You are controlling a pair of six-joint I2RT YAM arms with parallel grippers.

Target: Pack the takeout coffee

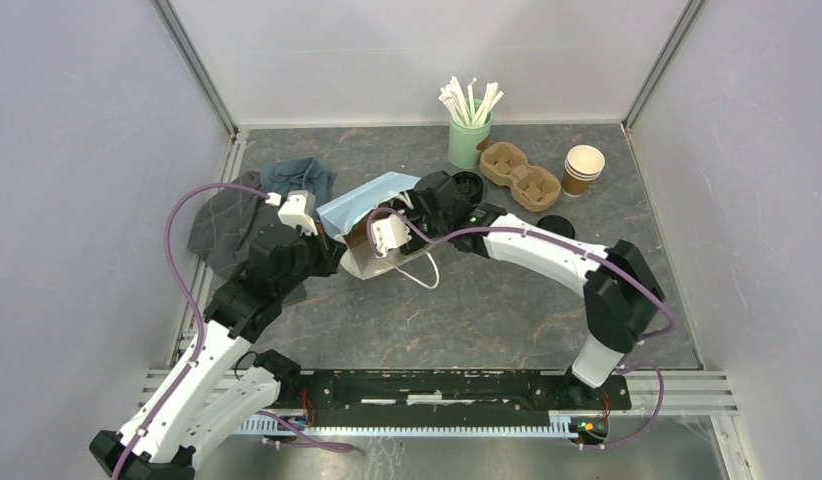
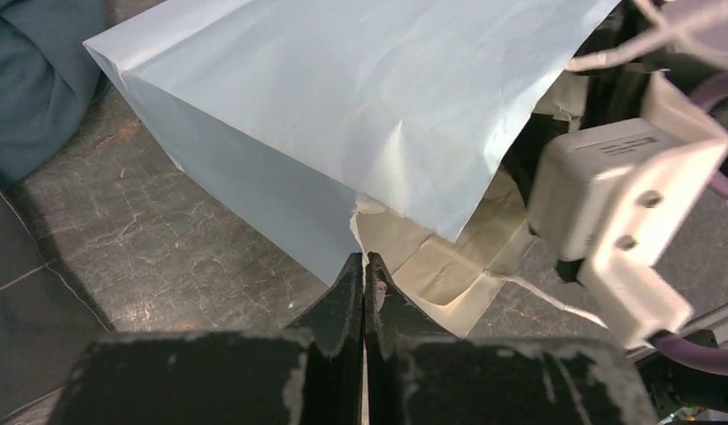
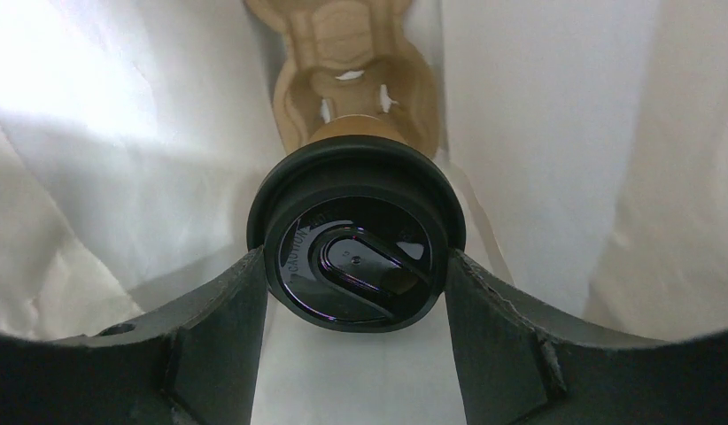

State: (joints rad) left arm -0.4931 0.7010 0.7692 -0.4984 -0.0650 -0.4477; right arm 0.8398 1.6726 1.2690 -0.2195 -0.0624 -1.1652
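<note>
Right wrist view shows one lidded coffee cup (image 3: 356,257) deep inside a white paper bag (image 3: 538,133), and the right jaws are clamped on the two sides of its round black lid. The brown body of the cup goes down toward the nearer pocket of a pulp cup carrier (image 3: 356,53) that lies in the bag; I cannot tell if the cup is fully seated there. The farther pocket of this carrier is cut off by the picture's top edge. From the top camera, the bag stands upright on the bench (image 1: 467,310), with the right arm reaching into its mouth. The left jaws are pressed together on the edge of that mouth. Near the back of the bench stand a second pulp carrier (image 1: 520,175), a stack of lidless brown cups (image 1: 583,170) and a green cup (image 1: 468,142) that holds white sticks (image 1: 470,100). A black lid (image 1: 555,225) lies just beside the right arm, and dark cloths (image 1: 227,225) are on the left.
</note>
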